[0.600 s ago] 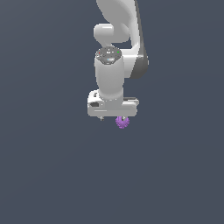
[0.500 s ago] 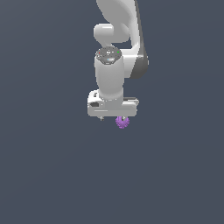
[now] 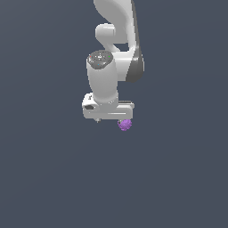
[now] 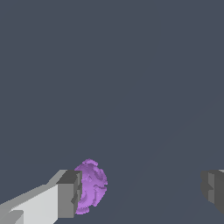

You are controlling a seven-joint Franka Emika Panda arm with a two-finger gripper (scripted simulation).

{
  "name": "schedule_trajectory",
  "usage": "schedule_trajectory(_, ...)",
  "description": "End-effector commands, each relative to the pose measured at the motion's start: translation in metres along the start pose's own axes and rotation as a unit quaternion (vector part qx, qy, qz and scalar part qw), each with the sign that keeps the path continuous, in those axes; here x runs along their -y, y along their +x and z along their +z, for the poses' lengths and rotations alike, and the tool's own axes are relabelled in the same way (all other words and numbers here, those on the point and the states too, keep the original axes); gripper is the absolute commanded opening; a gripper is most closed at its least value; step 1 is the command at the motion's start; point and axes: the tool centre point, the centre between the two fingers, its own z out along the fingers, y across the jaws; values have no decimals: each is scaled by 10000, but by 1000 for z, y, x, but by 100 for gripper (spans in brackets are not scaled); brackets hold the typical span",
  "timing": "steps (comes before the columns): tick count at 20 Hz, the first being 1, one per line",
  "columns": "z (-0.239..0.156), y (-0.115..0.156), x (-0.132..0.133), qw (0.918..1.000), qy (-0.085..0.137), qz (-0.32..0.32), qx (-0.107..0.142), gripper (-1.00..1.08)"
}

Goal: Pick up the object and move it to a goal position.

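Observation:
The object [image 3: 125, 124] is a tiny purple bumpy lump lying just under the edge of the white gripper hand, toward the exterior view's right. My gripper [image 3: 109, 116] points down over it; its fingertips show just below the hand in this view. In the wrist view the gripper [image 4: 142, 192] is open wide. The object [image 4: 91, 187] lies between the fingers, right against the inner face of one finger [image 4: 69, 194], and far from the other finger [image 4: 213, 190]. I cannot tell if it touches the finger.
A plain dark grey surface [image 3: 53, 178] fills both views. The white arm [image 3: 118, 26] rises out of the top of the exterior view.
The gripper hand has shifted slightly toward the exterior view's left. The purple object has stayed where it was.

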Motion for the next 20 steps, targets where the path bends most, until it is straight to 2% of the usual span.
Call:
schedule_trajectory(1, 0, 0, 1, 10000, 2, -8, 1, 100)
schedule_trajectory(7, 7, -5, 6, 9997, -29, -251, 10, 100)
schedule_trajectory(13, 25, -19, 19, 9961, -100, -874, 35, 100)
schedule_trajectory(17, 42, -34, 32, 9884, -157, -1508, 61, 100)
schedule_trajectory(20, 56, -49, 44, 9781, -196, -2068, 85, 100)
